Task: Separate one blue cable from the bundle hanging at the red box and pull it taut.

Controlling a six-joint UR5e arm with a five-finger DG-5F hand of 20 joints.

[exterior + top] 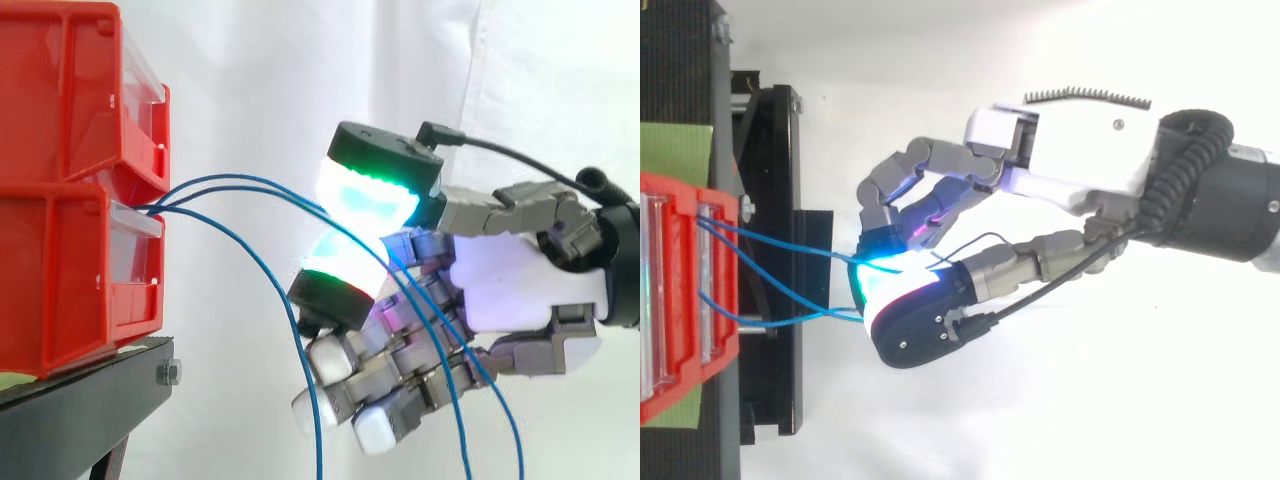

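Note:
Two red bins (60,280) are stacked on the left, and several thin blue cables (240,182) come out of the lower one. My hand (500,280) comes in from the right. Its thumb and one finger, pads glowing green and cyan, are pressed together on one blue cable about a hand's width from the bins. Another blue cable (285,310) hangs free to the left of the hand. Two more strands run down in front of the curled lower fingers. From above, the hand (1080,150) pinches where the cables (790,250) from the red bin (680,300) meet; they sag slightly.
The bins rest on a black stand (90,400), whose frame (770,200) juts toward the hand in the top view. A green patch (675,150) lies beside the bins. A white curtain hangs behind everything.

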